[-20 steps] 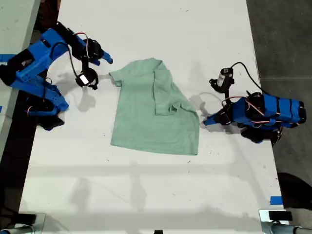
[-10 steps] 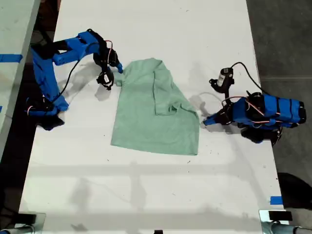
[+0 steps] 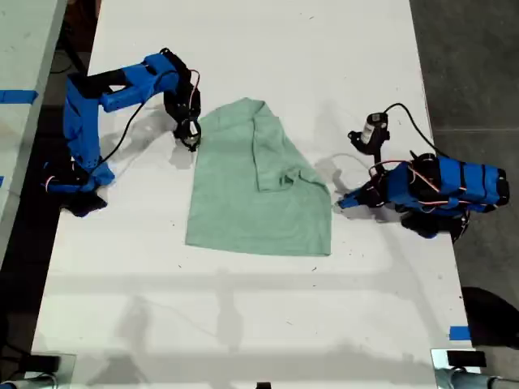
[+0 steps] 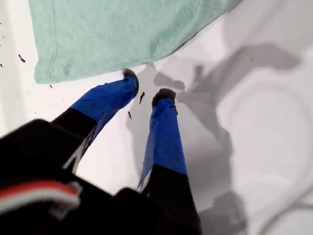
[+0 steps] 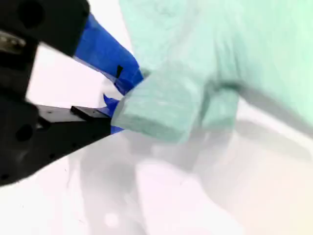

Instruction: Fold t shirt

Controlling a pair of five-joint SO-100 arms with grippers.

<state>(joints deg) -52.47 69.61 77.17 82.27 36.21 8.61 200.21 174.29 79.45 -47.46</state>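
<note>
One shirt [image 3: 258,182], two arms. Shirt lying mid-table [image 3: 243,324], one side folded over. My second gripper [image 5: 115,100] clamped on a sleeve edge. My first gripper [image 4: 145,93] slightly parted, empty, on bare table just beside the hem corner. Wide bare table near and far.

- The t shirt [image 3: 251,194] is showing as soft, matt knit cloth, pale mint green, wrinkling where it is doubled over; in the second wrist view its sleeve edge [image 5: 161,105] is looking thick and fuzzy.
- The tabletop [image 3: 243,324] is looking like a smooth white sheet, slightly glossy, carrying small dark specks.
- My first end effector [image 4: 145,95] is showing blue fingers of smooth matt plastic with worn dark tips, on a black plastic body.
- My second end effector [image 5: 115,103] is showing the same blue plastic beside a black matt part.
</note>
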